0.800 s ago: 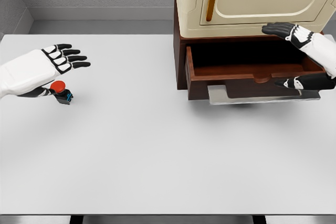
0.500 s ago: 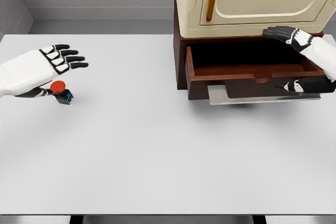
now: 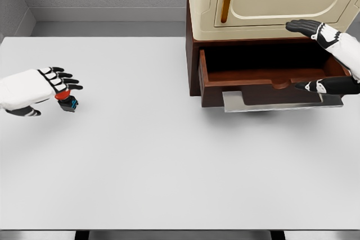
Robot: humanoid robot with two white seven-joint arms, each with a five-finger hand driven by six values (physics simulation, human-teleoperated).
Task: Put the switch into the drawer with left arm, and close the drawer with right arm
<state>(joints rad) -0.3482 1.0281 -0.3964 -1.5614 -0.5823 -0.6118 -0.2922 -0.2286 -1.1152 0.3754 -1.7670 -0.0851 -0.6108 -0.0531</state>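
Hovering over switch [image 3: 68, 100] — left hand [image 3: 35, 87], fingers curling.

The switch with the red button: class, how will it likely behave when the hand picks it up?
The switch looks small and blocky, so probably rigid and light. Its flat base suggests it won't roll. The left hand's fingers dwarf it, so it may slip from a loose pinch.

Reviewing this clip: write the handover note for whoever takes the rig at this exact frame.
Left hand: fingers curling over the switch, which sits on the table at far left; a firm grasp is not evident, not lifted.
Right hand: open, holding nothing, spread at the right end of the drawer.
Drawer: open under the cream cabinet, nothing visible inside.
Done: nothing.
Left: grasp switch, carry it into the drawer, close drawer with the right hand.
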